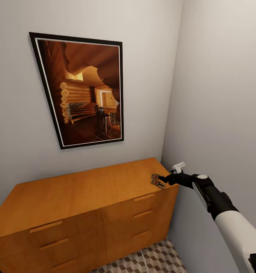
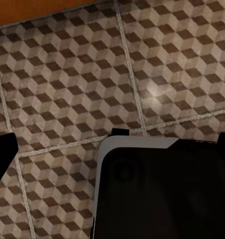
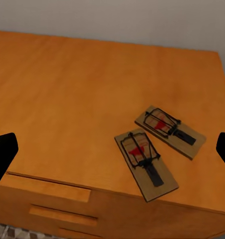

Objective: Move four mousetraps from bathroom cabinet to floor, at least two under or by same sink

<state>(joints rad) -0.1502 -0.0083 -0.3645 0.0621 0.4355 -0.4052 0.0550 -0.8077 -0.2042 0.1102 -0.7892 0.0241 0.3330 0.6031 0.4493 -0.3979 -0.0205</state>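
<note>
Right wrist view shows two mousetraps (image 3: 146,164) (image 3: 170,131) lying side by side near the cabinet's (image 3: 67,104) front right corner, the right gripper (image 1: 166,179) spread apart just beside them.

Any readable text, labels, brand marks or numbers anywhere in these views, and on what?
None can be read.
The mousetraps on the cabinet: red patches and wire, no lettering.
The framed picture: a log-cabin interior, no caption.
The bathroom floor: cube pattern only.
</note>
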